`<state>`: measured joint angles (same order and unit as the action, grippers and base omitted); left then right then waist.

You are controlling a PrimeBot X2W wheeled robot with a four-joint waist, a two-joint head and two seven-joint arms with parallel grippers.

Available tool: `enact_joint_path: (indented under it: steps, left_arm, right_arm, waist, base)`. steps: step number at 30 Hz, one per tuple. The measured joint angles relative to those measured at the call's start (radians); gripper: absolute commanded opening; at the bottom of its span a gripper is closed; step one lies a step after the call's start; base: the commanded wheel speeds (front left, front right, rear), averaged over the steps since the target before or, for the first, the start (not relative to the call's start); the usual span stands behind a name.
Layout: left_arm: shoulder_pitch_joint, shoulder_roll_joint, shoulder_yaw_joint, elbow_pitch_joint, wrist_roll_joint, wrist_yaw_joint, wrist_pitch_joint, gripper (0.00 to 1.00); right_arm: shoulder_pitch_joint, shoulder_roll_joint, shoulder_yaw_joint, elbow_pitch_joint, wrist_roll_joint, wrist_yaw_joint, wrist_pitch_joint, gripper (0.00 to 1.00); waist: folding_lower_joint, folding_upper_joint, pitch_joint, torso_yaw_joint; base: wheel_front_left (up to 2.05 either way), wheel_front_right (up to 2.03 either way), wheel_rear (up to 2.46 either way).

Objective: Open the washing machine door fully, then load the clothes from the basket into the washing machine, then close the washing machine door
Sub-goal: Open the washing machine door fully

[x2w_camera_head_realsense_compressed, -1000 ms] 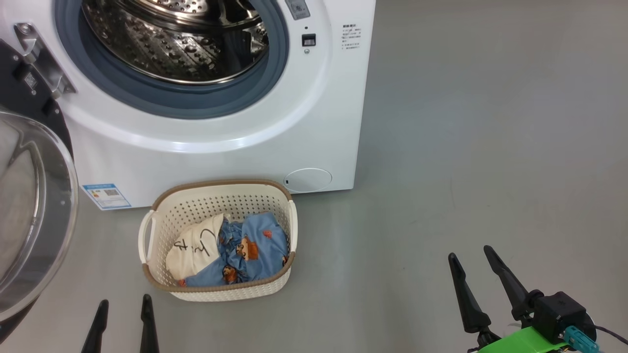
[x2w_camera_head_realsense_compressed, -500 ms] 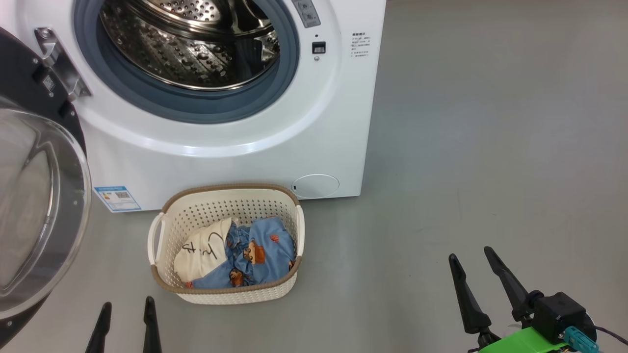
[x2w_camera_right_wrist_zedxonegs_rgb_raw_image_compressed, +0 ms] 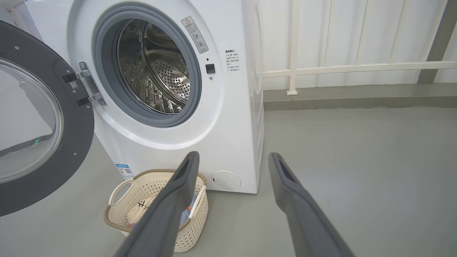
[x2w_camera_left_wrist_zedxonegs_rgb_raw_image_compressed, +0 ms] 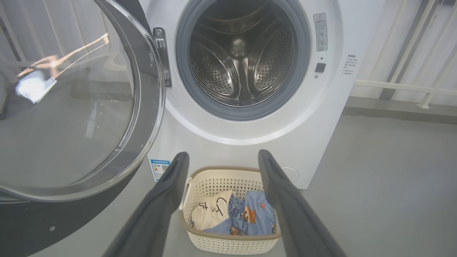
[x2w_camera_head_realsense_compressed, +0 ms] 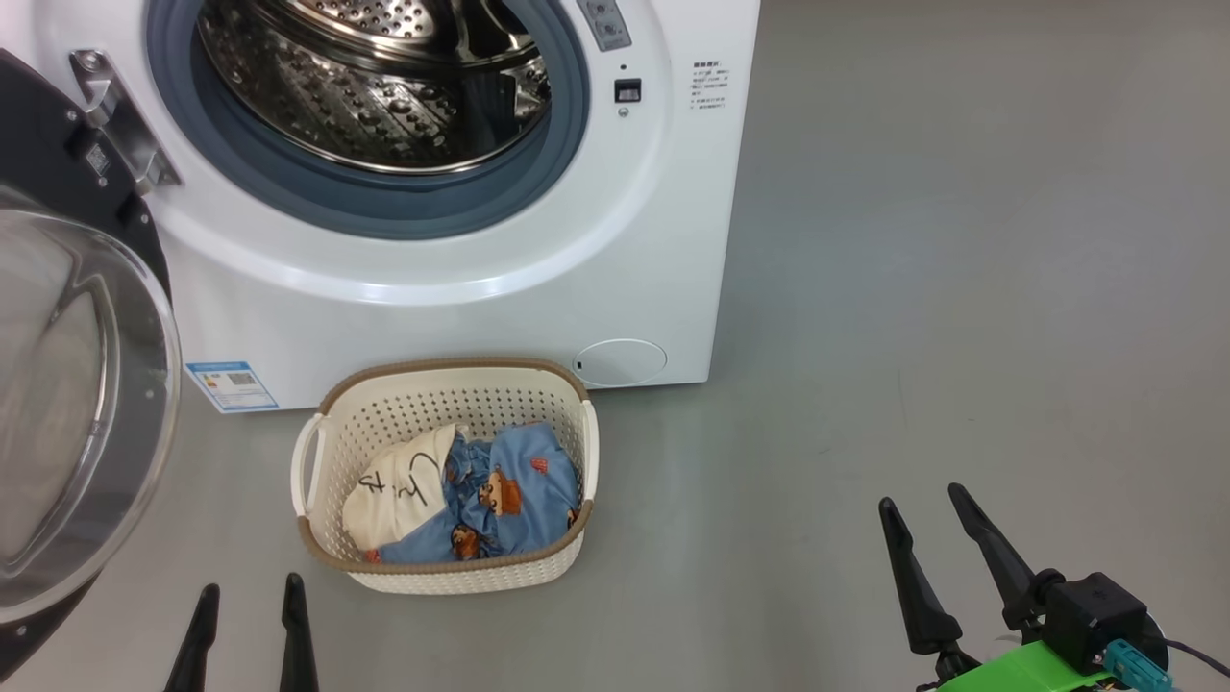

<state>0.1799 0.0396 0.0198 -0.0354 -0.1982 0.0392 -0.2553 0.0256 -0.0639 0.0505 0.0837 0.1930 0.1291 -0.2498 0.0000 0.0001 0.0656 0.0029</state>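
One door (x2w_camera_head_realsense_compressed: 91, 404) swung open
One basket (x2w_camera_head_realsense_compressed: 452, 366), two garments (x2w_camera_head_realsense_compressed: 527, 476), just ahead of left jaws; both pairs wide, empty.

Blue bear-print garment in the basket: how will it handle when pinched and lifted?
Probably floppy: the blue garment lies crumpled in folds, so it should drape and trail. The cream garment rests partly on it in the basket, so that may drag along.
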Motion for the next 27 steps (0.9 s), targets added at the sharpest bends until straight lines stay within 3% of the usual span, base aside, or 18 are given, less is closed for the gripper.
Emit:
enact_joint_path:
  steps: [27]
  left_arm:
    - [-0.001, 0.0, 0.001, 0.01, 0.012, -0.008, 0.0, 1.0]
  right_arm:
    - [0.0, 0.001, -0.002, 0.005, -0.007, 0.0, 0.0, 1.0]
  waist:
    - [0.0, 0.0, -0.019, 0.014]
  base:
    - [0.0, 0.0, 0.0]
